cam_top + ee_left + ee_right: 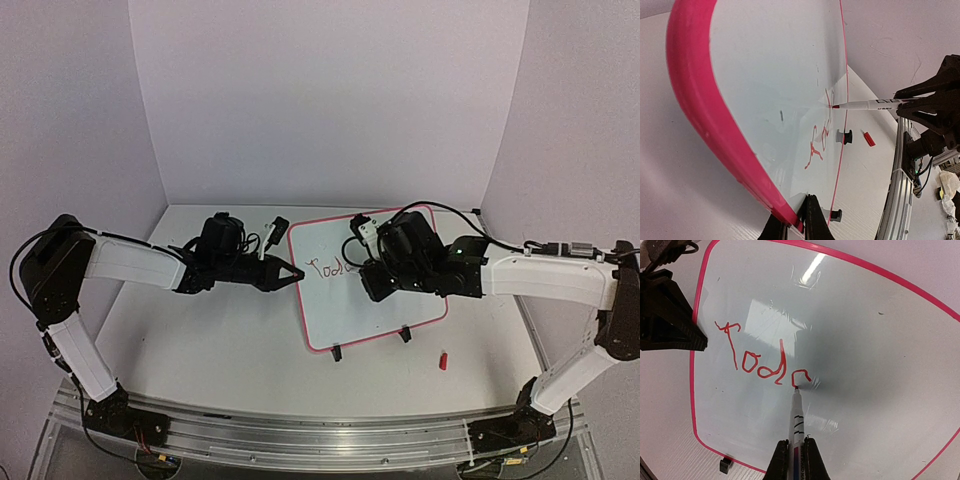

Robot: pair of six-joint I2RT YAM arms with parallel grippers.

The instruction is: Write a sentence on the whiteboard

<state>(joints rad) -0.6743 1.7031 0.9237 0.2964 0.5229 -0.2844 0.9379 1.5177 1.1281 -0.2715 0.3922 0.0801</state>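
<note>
Your whiteboard (380,300) lies mid-table, long axis left-right. Your right tool (796,452) clamps the marker (796,415), tip at the sentence (760,365), red "Toda", most legible from the right wrist. Left tool (796,222) pinches the board's frame.

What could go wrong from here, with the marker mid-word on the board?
1. The left gripper pinches only the pink frame edge of the whiteboard. Pressure from the marker could make the propped board pivot or slip out of that grip.
2. The right gripper holds the marker well behind its tip, so the marker may tilt between the fingers and distort or smear the red lettering.
</note>
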